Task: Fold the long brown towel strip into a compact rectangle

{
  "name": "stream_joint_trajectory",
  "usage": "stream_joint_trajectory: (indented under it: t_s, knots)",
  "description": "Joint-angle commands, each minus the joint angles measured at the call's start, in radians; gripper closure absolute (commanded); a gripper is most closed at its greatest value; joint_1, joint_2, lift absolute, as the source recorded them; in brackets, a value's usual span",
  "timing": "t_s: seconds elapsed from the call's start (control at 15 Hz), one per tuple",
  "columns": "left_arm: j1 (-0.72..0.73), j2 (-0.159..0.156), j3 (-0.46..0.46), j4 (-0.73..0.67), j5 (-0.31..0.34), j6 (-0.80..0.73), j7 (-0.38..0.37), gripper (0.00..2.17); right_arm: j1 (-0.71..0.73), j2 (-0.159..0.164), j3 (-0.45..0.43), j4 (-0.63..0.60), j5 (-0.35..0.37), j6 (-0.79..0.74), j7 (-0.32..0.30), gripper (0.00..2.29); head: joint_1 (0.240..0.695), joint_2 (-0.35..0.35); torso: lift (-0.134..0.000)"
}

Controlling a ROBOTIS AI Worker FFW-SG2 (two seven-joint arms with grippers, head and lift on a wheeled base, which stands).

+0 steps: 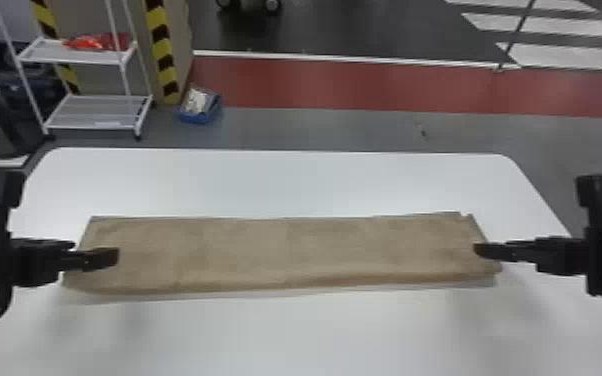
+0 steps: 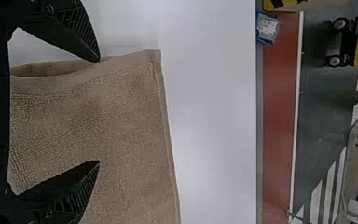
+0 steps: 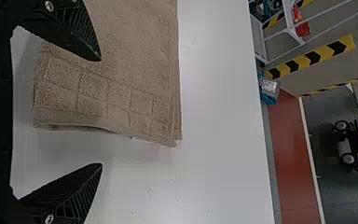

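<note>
1. The left end effector, in the head view, reaches over the left end of the long brown towel strip; the right end effector is at the opposite end. The towel lies flat on the white desk, its long axis running left to right between the two arms, so each arm is nearer its own end. From the left end effector the bulk of the towel stretches rightward; from the right one, leftward. A compact rectangle calls for folding across that length, so the coming move probably turns on bringing an end inward. Which end goes first, I can't say.

2. The left end effector, in the left wrist view, has its fingers spread wide with nothing gripped. One fingertip is by the towel's left end edge, where the layers gape a little; the other is over the cloth further in. Whether either touches is hard to judge.

3. The right end effector, in the right wrist view, is likewise widely parted and empty. The towel's layered right end, with its checked woven band, falls between the fingers: one over cloth, the other beyond the edge, over bare desk.
</note>
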Motion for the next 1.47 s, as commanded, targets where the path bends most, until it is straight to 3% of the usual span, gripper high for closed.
stream_joint_trajectory:
  t_s: [0.0, 0.2, 0.53, 0.67, 0.8, 0.87, 1.0, 1.13, 1.4]
  knots:
    - [-0.013, -0.006, -0.005, 0.009, 0.013, 0.074, 0.042, 0.13, 0.001, -0.003, -0.005, 0.000, -0.002, -0.007, 0.000, 0.08, 0.695, -0.087, -0.120]
    - [-0.039, -0.007, -0.003, 0.046, 0.028, 0.080, 0.097, 0.13, 0.001, -0.003, -0.007, 0.001, -0.002, -0.017, 0.000, 0.08, 0.695, -0.084, -0.120]
    - [-0.073, -0.006, -0.002, 0.101, 0.030, 0.135, 0.086, 0.29, -0.003, -0.003, -0.005, 0.009, 0.000, -0.032, -0.001, 0.08, 0.695, -0.077, -0.120]
    - [-0.079, -0.006, 0.006, 0.110, 0.038, 0.135, 0.069, 0.73, -0.007, -0.003, -0.005, 0.014, 0.000, -0.041, -0.004, 0.08, 0.695, -0.082, -0.120]
    - [-0.078, -0.006, 0.014, 0.110, 0.061, 0.135, 0.059, 1.61, -0.011, -0.003, -0.005, 0.021, 0.001, -0.044, -0.006, 0.08, 0.695, -0.086, -0.120]
    - [-0.078, -0.006, 0.017, 0.106, 0.062, 0.141, 0.049, 1.76, -0.011, -0.001, -0.003, 0.024, 0.001, -0.056, -0.006, 0.08, 0.695, -0.089, -0.120]
    - [-0.062, -0.006, 0.020, 0.079, 0.079, 0.150, 0.043, 1.78, -0.011, -0.001, -0.003, 0.034, 0.001, -0.069, -0.007, 0.08, 0.695, -0.093, -0.120]
    - [-0.045, -0.007, 0.018, 0.040, 0.084, 0.150, 0.037, 2.04, -0.013, -0.001, -0.003, 0.041, 0.001, -0.075, -0.009, 0.08, 0.695, -0.095, -0.120]
    - [-0.001, -0.013, 0.021, -0.082, 0.117, 0.187, 0.008, 2.13, -0.013, -0.001, -0.005, 0.044, 0.000, -0.081, -0.009, 0.08, 0.695, -0.107, -0.120]
